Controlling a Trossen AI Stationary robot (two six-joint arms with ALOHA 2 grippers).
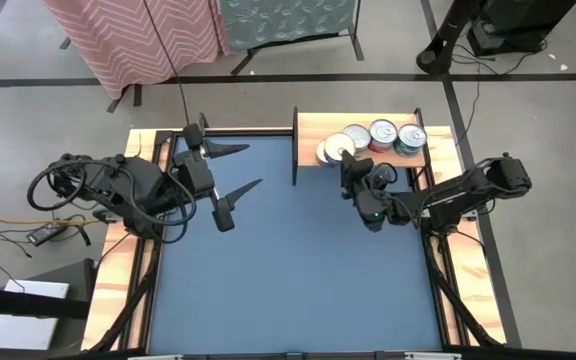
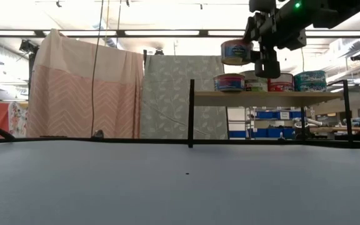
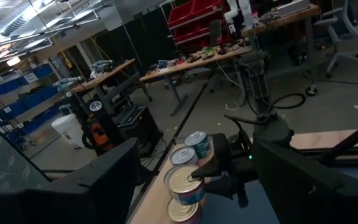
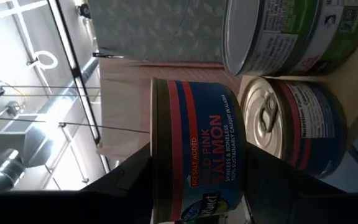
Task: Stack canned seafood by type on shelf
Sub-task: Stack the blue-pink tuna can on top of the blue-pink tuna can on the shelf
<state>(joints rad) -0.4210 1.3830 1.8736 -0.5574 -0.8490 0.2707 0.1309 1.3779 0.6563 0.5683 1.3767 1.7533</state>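
The shelf (image 1: 313,125) stands at the table's far right, and three tins sit in a row on it: (image 1: 356,135), (image 1: 383,133), (image 1: 411,138). Another tin (image 2: 229,82) rests on the plank's left end. Straight above that one, my right gripper (image 2: 255,49) carries a blue, red-striped salmon tin (image 2: 235,52), shut on it. My left gripper (image 1: 255,166) waits open and high over the table's far left, touching nothing. My right gripper pinches the salmon tin between its two flat ends: one finger (image 3: 194,177) lies on the lid, the other sits under the bottom. The fingers come in level from the shelf's near side. The tin's label wall (image 4: 197,149) faces the wrist. The tin hangs upright, clear of the tin below.
Dark metal uprights (image 2: 190,112) stand at the shelf's ends. The blue table top (image 1: 288,260) spreads out in front of the shelf. Pink and green patterned screens (image 2: 86,94) stand beyond the far edge. Cables lie off the table's left side (image 1: 48,230).
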